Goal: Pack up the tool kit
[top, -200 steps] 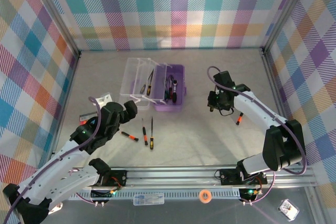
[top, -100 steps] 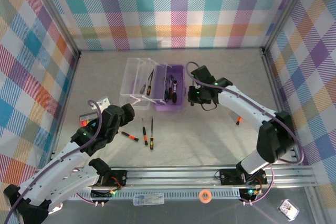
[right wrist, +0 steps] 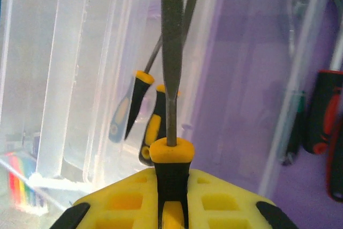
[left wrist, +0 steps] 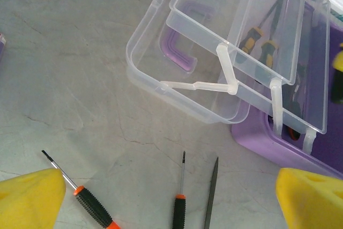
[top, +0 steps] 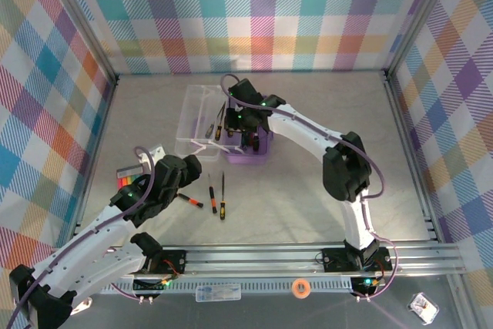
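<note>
— Reached from the far right of the table within the last second: purple case (top: 258, 148), back-middle, clear lid (top: 196, 117) thrown open to its left, now under the right gripper (top: 246, 117); little changed on the left side.

— Pinching what?

— Pressed tight on the black-and-yellow handle of a file (right wrist: 170, 170); blade pointing away, seemingly above the edge between clear tray and purple well; yellow-handled tools (right wrist: 140, 108) already lying in the tray, red-and-black ones (right wrist: 327, 127) in the well.

— Best way to set it down?

— Probably: pick one compartment and shift fully over it first; lower to lay the blade along the long side, parallel to the tools already there; keep off the lid's hinge arms; part the fingers only with the blade settled, to avoid a bounce or a snag on the divider.

— And the left gripper (top: 187, 166)?

— Spread wide, yellow fingers (left wrist: 27, 199) empty, hovering near three thin tools (top: 212, 199) loose on the table (top: 323, 190), in front of the case; better held back during the drop, then taken one by one by the handle.
</note>
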{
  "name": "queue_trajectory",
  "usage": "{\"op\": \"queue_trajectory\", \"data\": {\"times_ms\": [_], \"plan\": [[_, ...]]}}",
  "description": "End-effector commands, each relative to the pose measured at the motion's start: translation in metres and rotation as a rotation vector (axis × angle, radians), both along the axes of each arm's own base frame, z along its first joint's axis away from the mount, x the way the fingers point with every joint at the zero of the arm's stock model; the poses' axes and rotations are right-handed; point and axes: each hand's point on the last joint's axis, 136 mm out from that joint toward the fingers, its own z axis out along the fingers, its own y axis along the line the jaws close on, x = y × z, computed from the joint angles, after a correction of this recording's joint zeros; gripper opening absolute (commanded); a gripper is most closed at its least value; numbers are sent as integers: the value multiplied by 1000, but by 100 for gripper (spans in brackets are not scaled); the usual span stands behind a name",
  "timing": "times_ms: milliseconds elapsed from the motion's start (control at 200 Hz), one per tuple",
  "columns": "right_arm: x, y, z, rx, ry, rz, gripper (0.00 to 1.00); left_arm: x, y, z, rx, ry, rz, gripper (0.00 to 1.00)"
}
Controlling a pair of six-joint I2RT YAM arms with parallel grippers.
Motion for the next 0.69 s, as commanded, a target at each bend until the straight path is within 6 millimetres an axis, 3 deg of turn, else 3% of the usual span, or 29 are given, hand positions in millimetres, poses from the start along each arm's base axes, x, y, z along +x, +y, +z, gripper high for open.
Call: {"op": "queue_trajectory", "data": {"times_ms": [0, 410, 690], "plan": [[3, 14, -2, 31, 28, -13, 16, -6, 3, 1, -10, 6, 1, 100], [15, 18, -31, -8, 65, -73, 18, -3, -4, 6, -24, -17, -31, 100], [16, 16, -35, -20, 86, -103, 22, -3, -4, 10, -8, -17, -42, 100]]}}
